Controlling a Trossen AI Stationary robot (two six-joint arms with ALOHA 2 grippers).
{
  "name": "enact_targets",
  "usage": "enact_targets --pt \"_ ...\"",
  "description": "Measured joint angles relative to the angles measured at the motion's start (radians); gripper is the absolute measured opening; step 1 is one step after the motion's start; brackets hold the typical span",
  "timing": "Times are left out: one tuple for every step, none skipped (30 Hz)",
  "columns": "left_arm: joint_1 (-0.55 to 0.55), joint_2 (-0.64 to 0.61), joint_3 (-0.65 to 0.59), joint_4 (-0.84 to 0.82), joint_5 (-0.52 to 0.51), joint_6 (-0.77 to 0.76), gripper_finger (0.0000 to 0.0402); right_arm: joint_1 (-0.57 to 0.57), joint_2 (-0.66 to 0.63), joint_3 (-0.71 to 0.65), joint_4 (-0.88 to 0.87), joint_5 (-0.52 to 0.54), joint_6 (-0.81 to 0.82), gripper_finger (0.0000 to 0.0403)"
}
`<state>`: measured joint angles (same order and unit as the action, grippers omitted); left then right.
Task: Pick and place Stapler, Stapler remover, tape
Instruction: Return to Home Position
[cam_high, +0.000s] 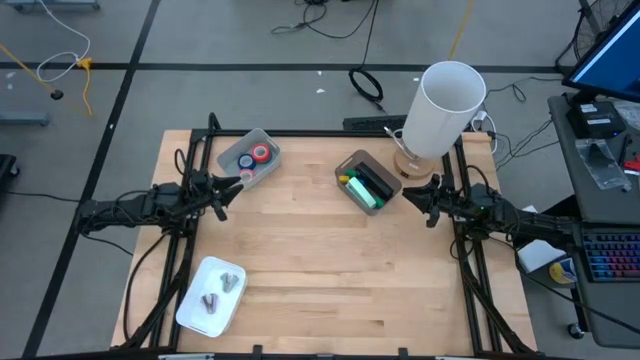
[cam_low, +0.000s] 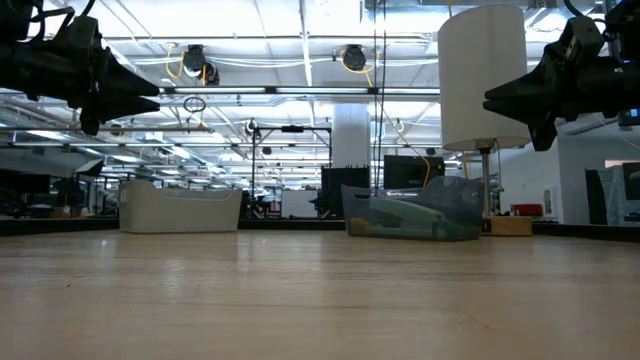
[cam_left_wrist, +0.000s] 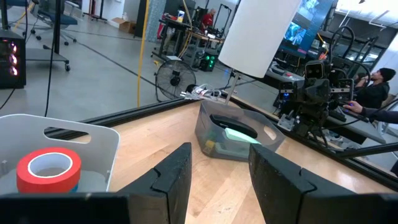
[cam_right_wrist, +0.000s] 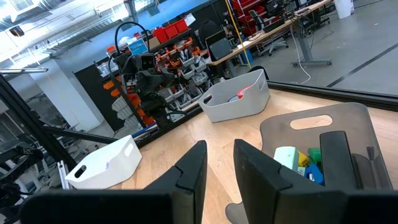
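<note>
Your left gripper and right gripper hang a little open and empty, since the tape sits in its bin.

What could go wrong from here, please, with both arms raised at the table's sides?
The lamp stands right beside the right arm at the back corner of the table; a swing there might topple it. The left arm has its jaws close to the grey bin holding red tape; a low move could shove that bin.
</note>
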<state>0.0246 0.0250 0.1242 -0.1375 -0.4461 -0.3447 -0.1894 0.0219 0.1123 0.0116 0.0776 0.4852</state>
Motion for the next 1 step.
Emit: enact_targets --pt "0.0 0.0 0.0 0.0 0.0 0.0 0.0159 0.0 0.0 0.0 0.0 0.0 0.0 0.0075"
